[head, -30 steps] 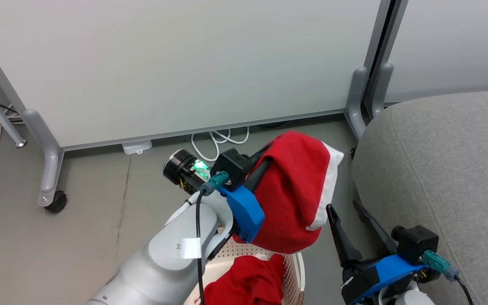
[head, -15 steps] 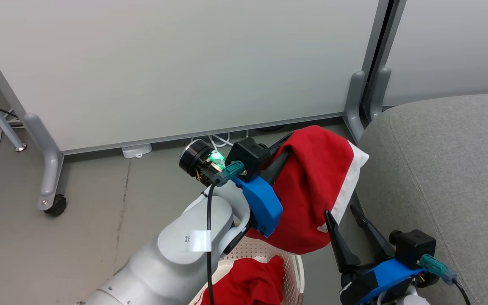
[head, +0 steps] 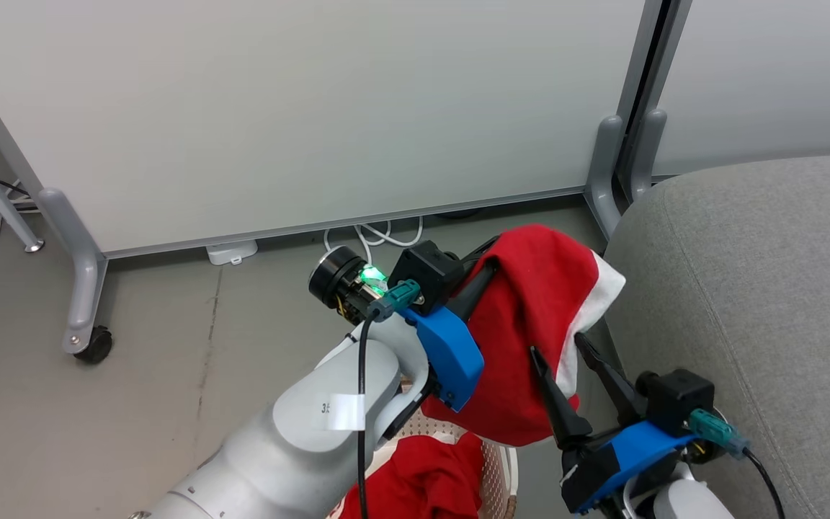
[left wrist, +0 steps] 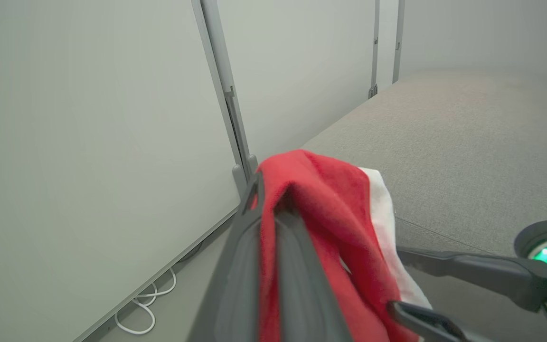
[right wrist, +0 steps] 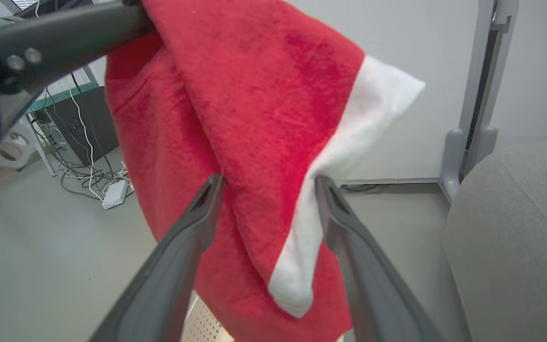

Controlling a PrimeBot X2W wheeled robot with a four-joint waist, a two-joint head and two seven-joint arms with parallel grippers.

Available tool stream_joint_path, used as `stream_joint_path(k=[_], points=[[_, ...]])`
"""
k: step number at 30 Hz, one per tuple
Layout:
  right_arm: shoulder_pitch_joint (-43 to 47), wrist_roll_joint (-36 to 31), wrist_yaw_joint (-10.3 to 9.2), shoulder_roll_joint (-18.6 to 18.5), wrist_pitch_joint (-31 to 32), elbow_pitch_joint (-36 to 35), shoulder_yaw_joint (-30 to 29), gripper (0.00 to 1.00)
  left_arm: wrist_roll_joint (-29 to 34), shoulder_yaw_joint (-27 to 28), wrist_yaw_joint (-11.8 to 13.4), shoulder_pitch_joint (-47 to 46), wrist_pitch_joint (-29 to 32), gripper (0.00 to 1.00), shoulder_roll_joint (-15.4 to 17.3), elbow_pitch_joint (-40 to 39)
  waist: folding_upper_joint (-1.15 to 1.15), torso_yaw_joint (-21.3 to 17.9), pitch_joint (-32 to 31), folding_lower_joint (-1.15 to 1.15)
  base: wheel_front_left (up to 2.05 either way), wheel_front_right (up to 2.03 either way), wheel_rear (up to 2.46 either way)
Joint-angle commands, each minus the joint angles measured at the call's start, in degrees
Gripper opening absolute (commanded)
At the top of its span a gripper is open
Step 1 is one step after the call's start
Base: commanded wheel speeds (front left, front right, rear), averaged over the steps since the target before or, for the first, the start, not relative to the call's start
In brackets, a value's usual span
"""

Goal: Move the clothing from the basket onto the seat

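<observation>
Three cameras, one hanging red garment [head: 523, 339].
The head camera looks down from high up at the floor [head: 134, 404], the white wall panel [head: 300, 108] and the grey seat [head: 761, 288] on the right. The left wrist camera looks along the left gripper [left wrist: 266, 204], very close to the cloth, toward the seat. The right wrist camera looks along the right gripper [right wrist: 268, 183], close too. All three share garment, panel and seat.
</observation>
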Motion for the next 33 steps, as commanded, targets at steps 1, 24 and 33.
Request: stream_joint_path(k=[1,24,33], points=[[-2.0,-0.8,0.03,-0.2,0.5,0.5,0.9,1.00,-0.5,-0.4,0.3,-0.8,-0.4,0.00,0.0,0.2,0.00,0.0,0.1,0.00,0.00,0.00,0.00],[-12.9,-4.3,0.03,-0.2,1.6,11.4,0.2,1.00,-4.5,-5.7,0.7,-2.0,-0.7,0.00,0.0,-1.5,0.00,1.2,-0.5,0.00,0.00,0.00,0.00],[-16.3,-0.1,0.03,-0.2,-0.4,16.9,3.4,1.00,-6.1,-7.9,0.8,-1.8,-0.8,0.00,0.0,-2.5,0.00,1.6,-1.2,0.00,0.00,0.00,0.00]])
